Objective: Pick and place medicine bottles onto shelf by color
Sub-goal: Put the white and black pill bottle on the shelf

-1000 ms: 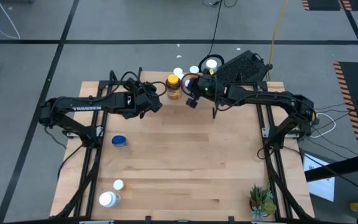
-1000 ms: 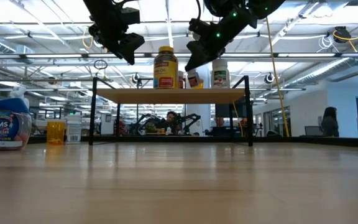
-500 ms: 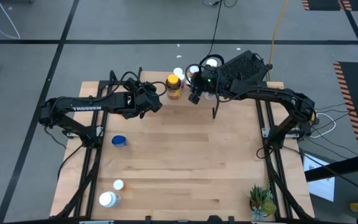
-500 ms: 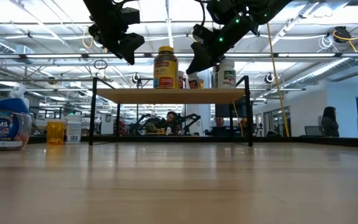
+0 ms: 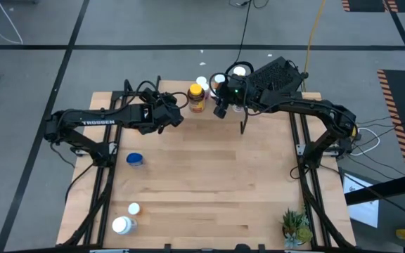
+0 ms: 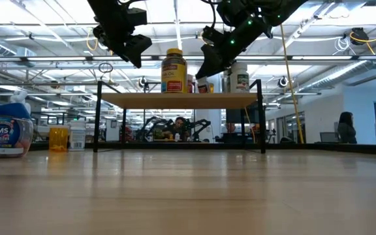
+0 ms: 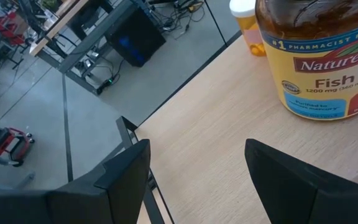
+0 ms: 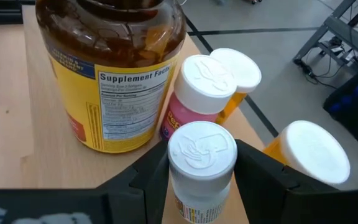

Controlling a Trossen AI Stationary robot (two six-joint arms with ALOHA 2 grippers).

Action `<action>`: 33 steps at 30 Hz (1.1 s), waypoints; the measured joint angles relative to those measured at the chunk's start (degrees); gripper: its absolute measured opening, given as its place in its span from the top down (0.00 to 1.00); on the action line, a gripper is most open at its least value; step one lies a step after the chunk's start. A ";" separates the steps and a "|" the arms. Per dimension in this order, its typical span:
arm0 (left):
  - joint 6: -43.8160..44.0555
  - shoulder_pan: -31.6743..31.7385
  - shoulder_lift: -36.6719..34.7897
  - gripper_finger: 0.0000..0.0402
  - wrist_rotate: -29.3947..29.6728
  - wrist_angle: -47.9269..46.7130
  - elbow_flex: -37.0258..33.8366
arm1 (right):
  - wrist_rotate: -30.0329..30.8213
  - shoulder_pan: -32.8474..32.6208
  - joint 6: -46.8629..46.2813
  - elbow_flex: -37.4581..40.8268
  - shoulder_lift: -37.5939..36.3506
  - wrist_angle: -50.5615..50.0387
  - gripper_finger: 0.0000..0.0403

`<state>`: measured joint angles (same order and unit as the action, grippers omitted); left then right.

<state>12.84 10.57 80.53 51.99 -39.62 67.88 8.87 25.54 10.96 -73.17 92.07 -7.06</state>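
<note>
the shelf [image 6: 178, 99] stands at the far edge of the table [image 5: 209, 183], and everything here is placed from it. the right gripper [image 8: 197, 171] hovers over the shelf top with its fingers [image 8: 151, 177] closed around a small white-capped bottle [image 8: 202, 163], whose base seems to be at or just above the board, though that is hard to tell. just beside that bottle on the shelf stand a big amber fish oil jar [image 8: 114, 68] with a yellow lid, a pink bottle [image 8: 194, 93] with a white cap touching the jar, and two orange bottles [image 8: 300, 152] with white caps behind them. the left gripper [image 7: 194, 171] hangs above the shelf's left part, near the jar, its fingers spread and holding nothing. well away from the shelf, on the near left of the table, lie a blue jar [image 5: 135, 159], a small orange bottle [image 5: 133, 209] and a white bottle [image 5: 122, 225]. a potted plant [image 5: 295, 226] sits at the near right corner.
</note>
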 joint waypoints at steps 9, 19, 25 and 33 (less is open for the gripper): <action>0.14 0.00 0.00 0.34 -0.53 -0.04 0.00 | 0.02 -0.02 -0.02 0.00 0.00 -0.71 0.50; 0.11 0.00 0.00 0.34 -0.72 -0.07 0.00 | 0.06 -0.88 1.98 0.04 -1.21 0.10 0.39; -0.13 -0.22 0.02 0.34 -0.74 -0.13 0.00 | 0.06 -4.49 8.27 0.03 -4.71 1.00 0.39; -0.17 -0.37 0.02 0.34 -0.72 -0.11 0.00 | 9.74 -13.39 14.17 4.00 -3.04 0.67 0.52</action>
<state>12.67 10.20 80.55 51.27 -39.72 67.88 18.60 12.15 25.12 -69.17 89.03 -6.39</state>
